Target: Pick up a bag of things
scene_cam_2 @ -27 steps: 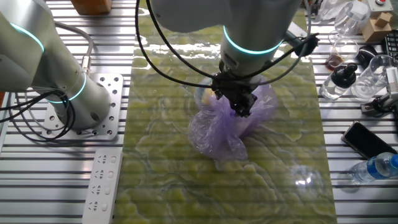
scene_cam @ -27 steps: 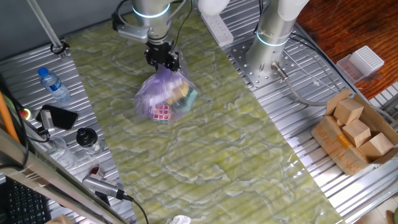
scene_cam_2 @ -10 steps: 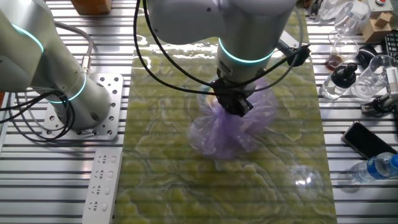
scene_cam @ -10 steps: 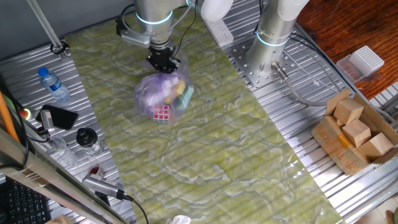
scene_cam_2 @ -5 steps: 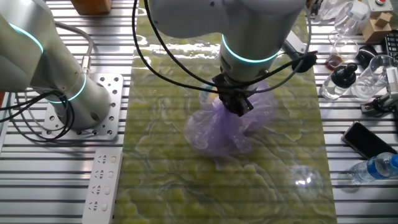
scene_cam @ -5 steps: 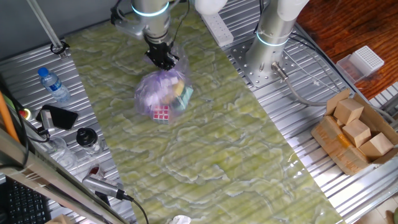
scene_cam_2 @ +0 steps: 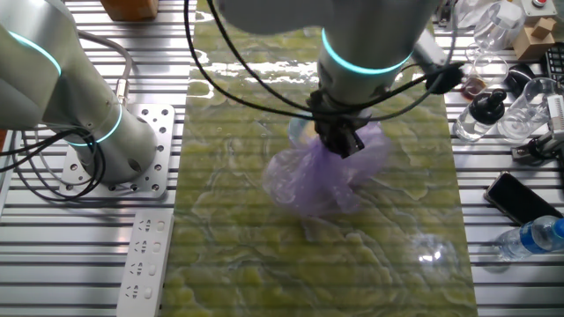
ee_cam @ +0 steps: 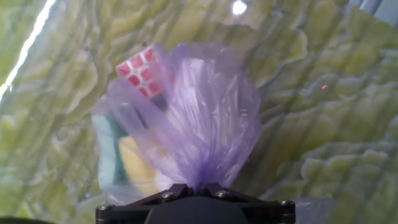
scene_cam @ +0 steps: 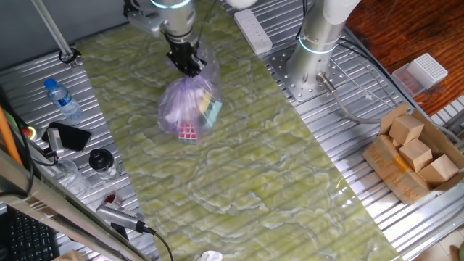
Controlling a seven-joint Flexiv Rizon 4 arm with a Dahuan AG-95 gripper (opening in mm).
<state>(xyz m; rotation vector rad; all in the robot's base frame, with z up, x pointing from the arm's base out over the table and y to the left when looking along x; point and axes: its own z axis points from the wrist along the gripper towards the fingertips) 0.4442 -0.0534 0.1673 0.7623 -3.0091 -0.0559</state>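
The bag of things (scene_cam: pixel 187 109) is a crinkly pale-purple plastic bag holding a Rubik's cube (scene_cam: pixel 188 131), a yellow block and a teal item (scene_cam: pixel 212 112). It rests on the mat under my gripper (scene_cam: pixel 186 65), which is shut on its gathered neck. In the other fixed view the gripper (scene_cam_2: pixel 341 141) pinches the top of the bag (scene_cam_2: pixel 317 176), whose bottom is on the green mat. In the hand view the bag (ee_cam: pixel 199 124) is straight below the shut jaws (ee_cam: pixel 198 186), with the cube (ee_cam: pixel 144 71), the yellow block (ee_cam: pixel 142 165) and the teal item (ee_cam: pixel 107 149) showing through.
A green marbled mat (scene_cam: pixel 239 167) covers the table middle. A cardboard box of wooden blocks (scene_cam: pixel 415 152) stands at the right. A water bottle (scene_cam: pixel 61 98), a phone (scene_cam: pixel 67 135) and jars stand at the left. A second arm's base (scene_cam: pixel 319 43) and a power strip (scene_cam: pixel 252 29) stand behind.
My gripper has risen with the bag's neck in it. The bag has stretched taller and its body still rests on the mat.
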